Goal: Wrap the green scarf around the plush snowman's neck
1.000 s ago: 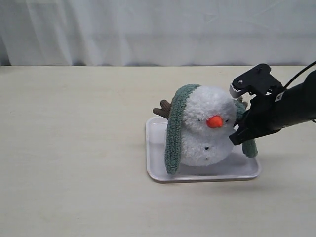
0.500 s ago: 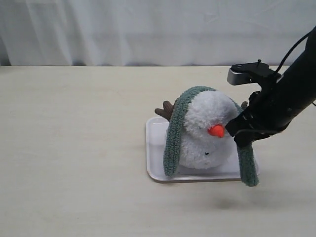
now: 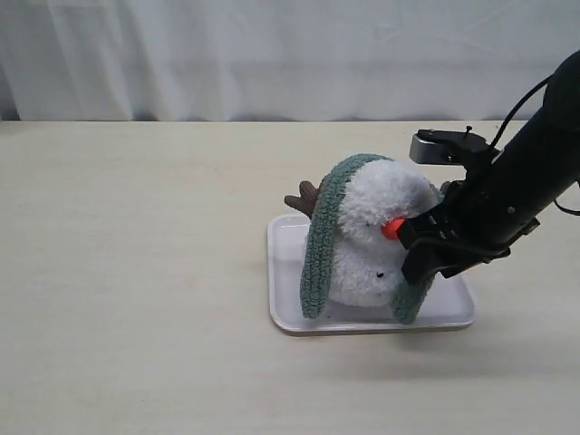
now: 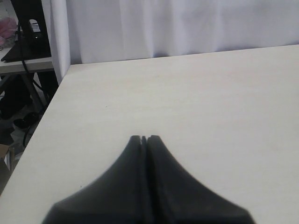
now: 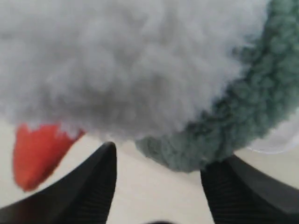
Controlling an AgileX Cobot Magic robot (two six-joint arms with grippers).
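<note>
The plush snowman leans forward on the white tray, its orange nose pointing right. The green scarf lies over the top of its head; one end hangs down the left side and the other curls in front of the body at lower right. My right gripper is low in front of the face. In the right wrist view it stands open, the scarf's end against one finger and white fur just beyond. My left gripper is shut over bare table, holding nothing.
A brown twig arm sticks out behind the snowman on the left. The table's left edge shows in the left wrist view, with a white curtain along the back.
My right gripper moved down and left across the snowman's front, carrying the scarf's right end from beside the tray to the front of the body. The snowman's head came back up a little.
</note>
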